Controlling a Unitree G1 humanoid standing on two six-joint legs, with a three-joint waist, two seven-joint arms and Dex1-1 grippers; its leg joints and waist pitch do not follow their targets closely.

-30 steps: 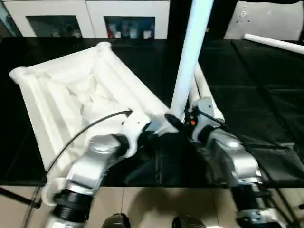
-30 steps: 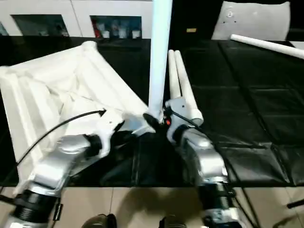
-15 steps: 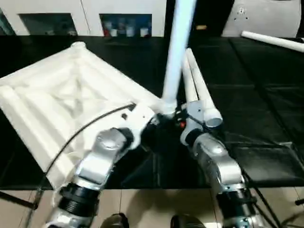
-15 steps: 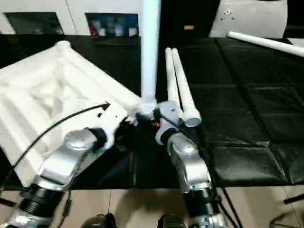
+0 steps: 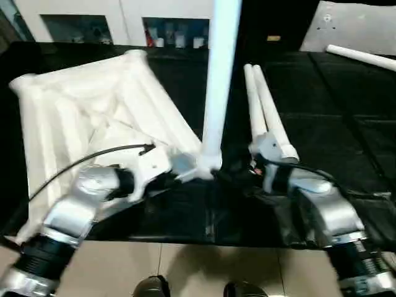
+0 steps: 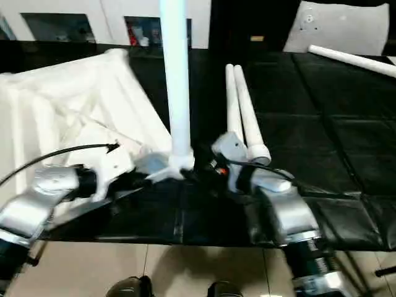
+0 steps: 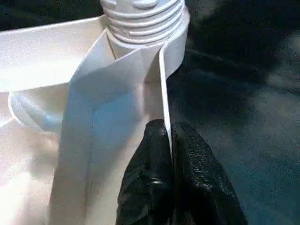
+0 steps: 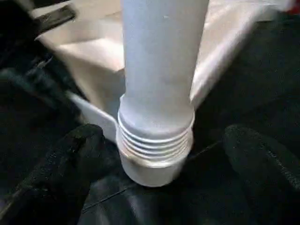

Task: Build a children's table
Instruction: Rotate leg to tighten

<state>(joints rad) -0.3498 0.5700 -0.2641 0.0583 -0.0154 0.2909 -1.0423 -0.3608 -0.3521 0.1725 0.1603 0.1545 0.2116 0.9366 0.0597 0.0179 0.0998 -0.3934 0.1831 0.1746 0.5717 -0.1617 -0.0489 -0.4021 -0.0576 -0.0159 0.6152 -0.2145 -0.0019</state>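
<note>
Upside-down white tabletop (image 5: 93, 111) on black floor mats (image 5: 346, 124), ribbed underside up, near corner toward the robot. One leg (image 5: 218, 80) upright at that near corner socket (image 5: 204, 168), threaded end (image 8: 157, 145) down at the socket with several thread turns exposed above it. Two more legs (image 5: 266, 111) flat on the mat side by side, touching, just right of the upright one; a fourth leg (image 5: 362, 57) far off at the back right, well apart from the rest.

Left arm (image 5: 80, 210) reaching forward and inward from the lower left, silver forearm angled toward the near corner, black cable looping over it. Left gripper (image 7: 169, 154) closed on a thin vertical rib (image 7: 163, 89) of the tabletop right beside the socket, black fingers (image 7: 147, 173) pinched on either side of the rib's edge.

Right arm (image 5: 322, 210) coming in from the lower right, forearm angled inward, wrist turned toward the base of the upright leg. Right gripper (image 8: 157, 159) open, fingers (image 8: 70, 159) spread wide to either side of the threaded end, clear gaps between pads and leg, no contact.

White cabinet (image 5: 124, 18) with glass-fronted compartments along the far edge behind the mats. Grey cushion-like object (image 5: 352, 25) at the back right, behind the fourth leg. Pale tiled floor (image 5: 204, 272) at the near edge below the mats.
</note>
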